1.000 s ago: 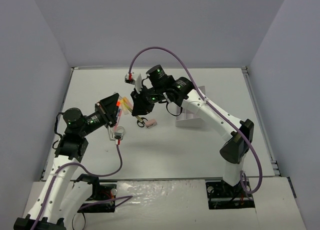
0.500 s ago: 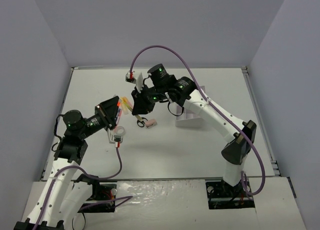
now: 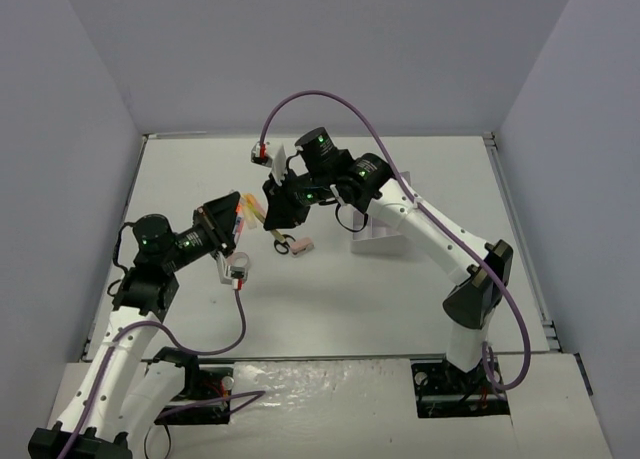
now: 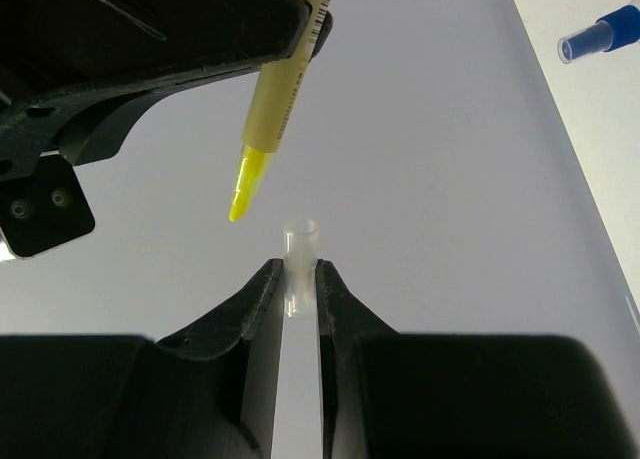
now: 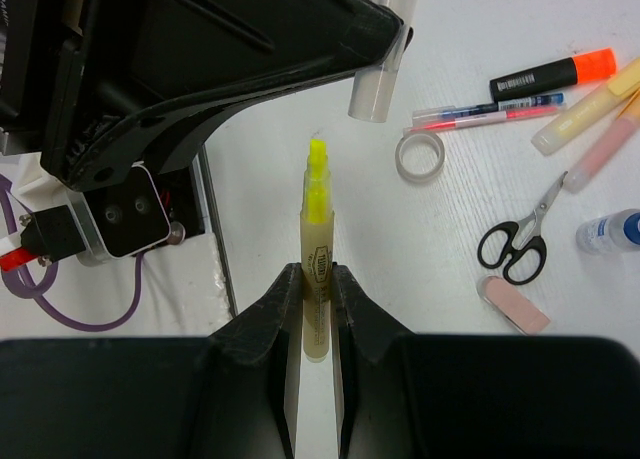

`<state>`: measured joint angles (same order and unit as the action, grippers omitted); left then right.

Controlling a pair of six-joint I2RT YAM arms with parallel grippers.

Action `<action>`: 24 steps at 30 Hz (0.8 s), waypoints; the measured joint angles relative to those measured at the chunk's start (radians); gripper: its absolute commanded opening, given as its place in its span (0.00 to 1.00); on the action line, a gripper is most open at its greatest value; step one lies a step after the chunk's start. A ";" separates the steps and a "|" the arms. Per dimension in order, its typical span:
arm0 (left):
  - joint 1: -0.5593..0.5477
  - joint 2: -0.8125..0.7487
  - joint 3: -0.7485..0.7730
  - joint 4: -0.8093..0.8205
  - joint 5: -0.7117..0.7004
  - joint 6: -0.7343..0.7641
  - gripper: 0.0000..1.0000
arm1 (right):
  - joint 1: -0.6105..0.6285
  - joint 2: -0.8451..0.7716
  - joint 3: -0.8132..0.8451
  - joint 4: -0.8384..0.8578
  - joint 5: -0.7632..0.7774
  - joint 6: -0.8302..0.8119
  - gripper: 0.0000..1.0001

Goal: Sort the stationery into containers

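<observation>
The right gripper is clenched on an uncapped yellow plastic highlighter pen, raised above the table with its tip pointing away. Just beyond that tip, not touching it, a clear tubular plastic cap is pinched in the left gripper. Farther past the highlighter, on the white table, lie a clear tape ring, black-handled scissors, a pink eraser block and a blue-capped bottle.
</observation>
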<state>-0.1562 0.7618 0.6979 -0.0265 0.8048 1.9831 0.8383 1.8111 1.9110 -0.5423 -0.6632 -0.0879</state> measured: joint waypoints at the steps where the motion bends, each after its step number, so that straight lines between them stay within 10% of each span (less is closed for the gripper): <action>1: 0.000 0.002 0.000 0.000 -0.001 0.000 0.00 | 0.000 0.000 0.000 0.000 0.000 0.000 0.00; 24: -0.026 0.003 0.000 0.031 -0.037 0.000 0.00 | -0.001 0.003 0.006 0.000 -0.008 0.000 0.00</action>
<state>-0.1822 0.7647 0.6979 0.0044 0.7680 1.9831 0.8371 1.8141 1.9167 -0.5419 -0.6708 -0.0875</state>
